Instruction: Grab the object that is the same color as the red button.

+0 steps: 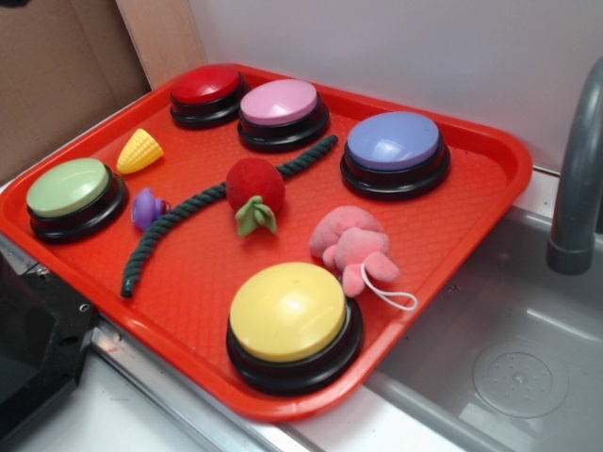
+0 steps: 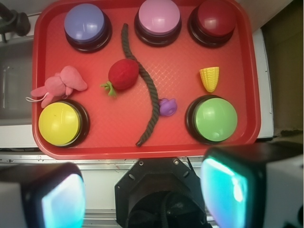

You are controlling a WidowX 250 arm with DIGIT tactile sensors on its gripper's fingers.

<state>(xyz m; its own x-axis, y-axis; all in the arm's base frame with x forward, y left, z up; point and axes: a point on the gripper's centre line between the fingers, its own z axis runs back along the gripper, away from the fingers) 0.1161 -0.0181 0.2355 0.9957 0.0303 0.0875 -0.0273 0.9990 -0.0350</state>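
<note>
The gripper (image 2: 142,199) is seen only in the wrist view, where its two fingers (image 2: 237,190) stand wide apart at the lower corners of the picture with nothing held between them. It is held high above the near edge of the red tray (image 2: 42,47), well apart from everything on it.

The red plush ball (image 2: 124,74) is found near the middle of the tray, its green felt leaves (image 2: 109,88) spread on the tray floor (they point toward the yellow button in both views). A dark green rope (image 2: 151,90) is laid in a curve just beside it, touching or nearly so. The red button (image 2: 216,18) is set in a far corner, with the pink button (image 2: 159,17) next to it and the purple button (image 2: 85,22) further along. A pink plush toy (image 2: 61,84) is rested against the yellow button (image 2: 59,123). A corn-shaped toy (image 2: 209,78) and a small purple piece (image 2: 167,107) are placed near the green button (image 2: 215,118).
</note>
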